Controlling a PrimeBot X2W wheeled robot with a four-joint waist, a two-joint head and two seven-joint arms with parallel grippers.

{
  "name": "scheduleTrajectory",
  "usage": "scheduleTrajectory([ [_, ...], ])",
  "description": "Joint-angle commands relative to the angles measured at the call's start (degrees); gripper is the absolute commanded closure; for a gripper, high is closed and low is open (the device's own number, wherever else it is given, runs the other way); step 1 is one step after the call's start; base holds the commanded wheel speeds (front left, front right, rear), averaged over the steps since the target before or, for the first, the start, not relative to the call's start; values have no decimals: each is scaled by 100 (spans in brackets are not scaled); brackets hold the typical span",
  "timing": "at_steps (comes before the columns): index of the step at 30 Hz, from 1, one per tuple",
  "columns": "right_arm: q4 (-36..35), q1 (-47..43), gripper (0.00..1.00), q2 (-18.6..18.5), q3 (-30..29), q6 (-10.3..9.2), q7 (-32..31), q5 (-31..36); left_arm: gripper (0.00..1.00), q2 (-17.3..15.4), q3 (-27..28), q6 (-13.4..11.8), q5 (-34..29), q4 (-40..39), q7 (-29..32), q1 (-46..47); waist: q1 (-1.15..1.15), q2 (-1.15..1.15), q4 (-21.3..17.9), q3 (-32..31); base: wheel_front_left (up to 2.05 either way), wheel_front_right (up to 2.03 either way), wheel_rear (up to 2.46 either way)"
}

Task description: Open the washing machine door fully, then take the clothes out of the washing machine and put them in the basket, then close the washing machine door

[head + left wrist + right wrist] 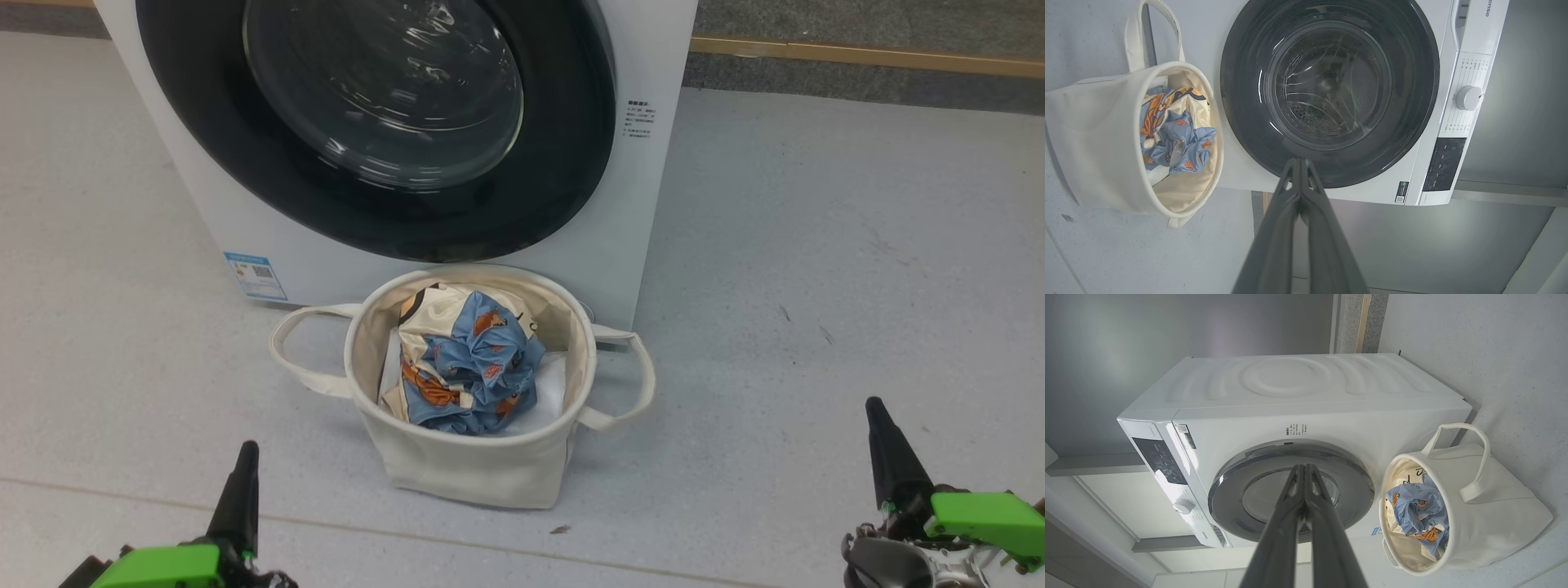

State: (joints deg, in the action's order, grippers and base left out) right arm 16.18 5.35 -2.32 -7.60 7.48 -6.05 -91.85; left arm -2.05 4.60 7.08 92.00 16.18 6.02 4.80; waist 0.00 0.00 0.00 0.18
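On the speckled grey floor (816,286), the basket (465,469) of clothes (478,363) stands just before the washing machine (645,204), its door (571,188) shut; the left tool (247,451) and right tool (875,407) are both closed, empty.

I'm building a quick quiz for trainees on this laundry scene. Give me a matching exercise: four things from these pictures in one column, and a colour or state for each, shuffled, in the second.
Column one
1. washing machine door
2. clothes
3. basket
4. left gripper

Column two
A. light blue and cream, with orange prints
B. closed, with a glossy black rim
C. cream canvas, two loop handles
D. jaws pressed together, empty

Pairs: 1-B, 2-A, 3-C, 4-D
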Motion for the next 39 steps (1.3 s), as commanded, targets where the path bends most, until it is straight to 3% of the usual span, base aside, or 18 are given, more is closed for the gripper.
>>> scheduleTrajectory([
  [1, -215, 83, 100, -55, 109, 1, -43, -33, 100, -83, 191, 41, 18, -213, 46, 139, 0, 0, 0, 0, 0, 0, 0],
  [39, -215, 83, 100, -55, 109, 1, -43, -33, 100, -83, 191, 41, 18, -213, 46, 139, 0, 0, 0, 0, 0, 0, 0],
])
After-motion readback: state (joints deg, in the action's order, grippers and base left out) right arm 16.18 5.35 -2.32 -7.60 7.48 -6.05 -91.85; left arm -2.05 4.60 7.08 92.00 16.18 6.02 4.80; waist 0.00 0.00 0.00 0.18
